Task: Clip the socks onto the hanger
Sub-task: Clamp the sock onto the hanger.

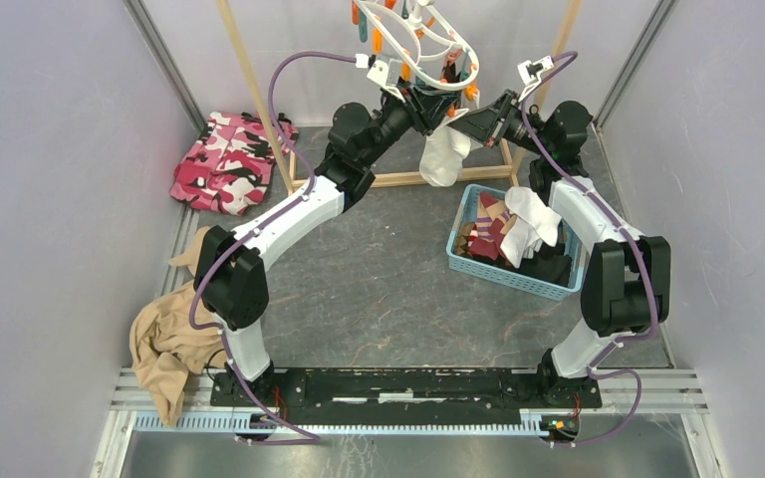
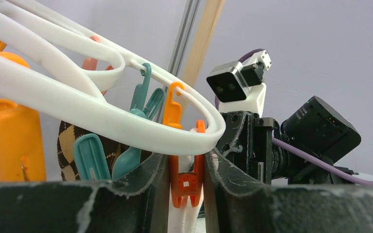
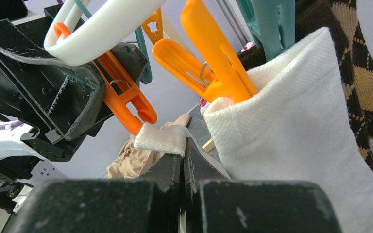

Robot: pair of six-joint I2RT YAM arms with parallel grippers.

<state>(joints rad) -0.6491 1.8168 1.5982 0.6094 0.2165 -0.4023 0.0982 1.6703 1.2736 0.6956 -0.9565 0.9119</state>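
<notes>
The white oval hanger [image 1: 423, 45] hangs at the top centre, with orange and teal clothespins. My left gripper [image 1: 436, 100] is shut on an orange clothespin [image 2: 187, 182] just under the hanger's ring [image 2: 102, 114], squeezing it from both sides. My right gripper [image 3: 183, 145] is shut on the edge of a white sock [image 3: 162, 137] and holds it at that pin's tips [image 3: 141, 114]. White cloth [image 2: 184, 218] shows right below the pin. A brown argyle sock [image 3: 364, 82] hangs beside it.
A blue basket [image 1: 458, 249] holding several more socks stands under the right arm. The wooden rack frame [image 1: 398, 179] stands behind. The pink camouflage cloth [image 1: 227, 159] lies at the far left and the tan garment [image 1: 164, 344] at the near left.
</notes>
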